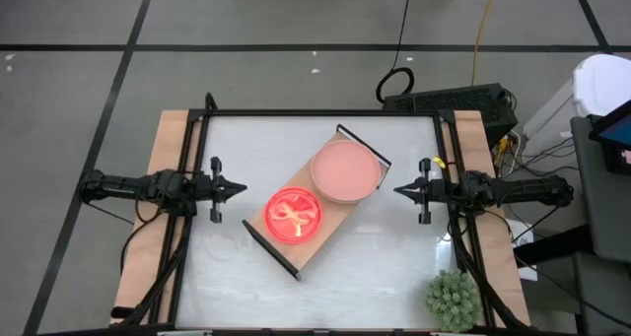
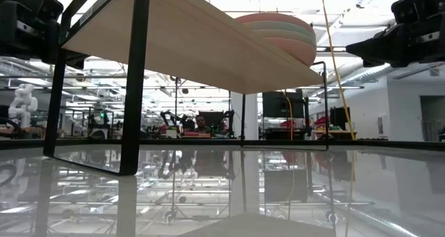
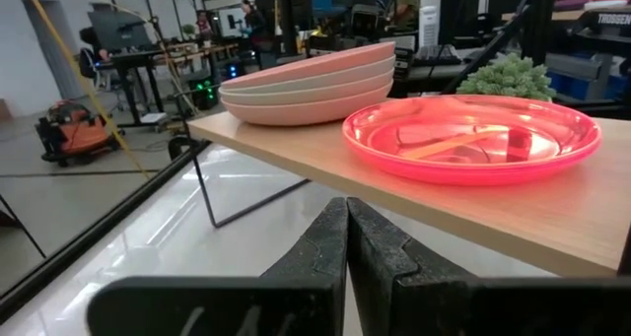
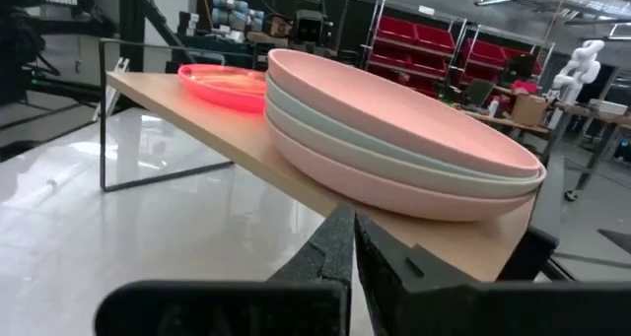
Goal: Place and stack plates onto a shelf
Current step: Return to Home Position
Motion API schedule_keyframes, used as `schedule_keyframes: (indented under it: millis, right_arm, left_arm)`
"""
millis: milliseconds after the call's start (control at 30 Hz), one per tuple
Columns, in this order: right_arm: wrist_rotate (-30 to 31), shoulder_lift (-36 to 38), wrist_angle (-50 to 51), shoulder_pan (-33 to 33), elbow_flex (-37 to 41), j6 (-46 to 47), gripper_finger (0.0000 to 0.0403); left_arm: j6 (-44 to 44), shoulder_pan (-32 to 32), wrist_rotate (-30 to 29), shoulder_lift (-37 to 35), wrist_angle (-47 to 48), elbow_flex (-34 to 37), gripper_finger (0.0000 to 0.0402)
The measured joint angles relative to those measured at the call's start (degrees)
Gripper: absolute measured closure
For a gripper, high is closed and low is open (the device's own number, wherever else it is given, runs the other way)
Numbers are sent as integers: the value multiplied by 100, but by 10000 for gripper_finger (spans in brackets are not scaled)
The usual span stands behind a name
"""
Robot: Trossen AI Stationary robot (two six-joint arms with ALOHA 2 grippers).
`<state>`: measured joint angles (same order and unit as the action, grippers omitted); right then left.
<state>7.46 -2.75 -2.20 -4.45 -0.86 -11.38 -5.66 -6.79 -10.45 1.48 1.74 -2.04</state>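
The light-wood shelf (image 1: 317, 210) with black frame ends stands slantwise in the middle of the white table. A stack of large matte plates (image 1: 344, 170), dusty pink on top, rests on its far right end; it also shows in the right wrist view (image 4: 394, 139). Translucent neon pink small plates (image 1: 293, 216) rest on its near left end and show in the left wrist view (image 3: 471, 137). My left gripper (image 1: 243, 188) hovers shut left of the shelf. My right gripper (image 1: 396, 190) hovers shut right of it. Neither touches anything.
A spiky green plant (image 1: 453, 299) stands at the table's near right corner. Wooden side rails (image 1: 148, 247) and black frame bars run along the table's left and right edges. Bare tabletop lies near and far of the shelf.
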Motion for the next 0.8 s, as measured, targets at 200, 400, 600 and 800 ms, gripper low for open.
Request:
schedule_keyframes:
  millis: [200,400,600,800]
  right_arm:
    - [-3,-39,2,0,0,121,403]
    - [-22,17,-15,0,0,208,403]
    - [-337,178,-9,-3,0,207,403]
    - [-330,177,33,-4,0,222,403]
  left_arm:
    - [-23,2,4,0,2,0,392]
    - [3,2,4,0,2,0,398]
    - [-72,7,6,0,4,0,399]
    - [116,7,48,0,9,0,400]
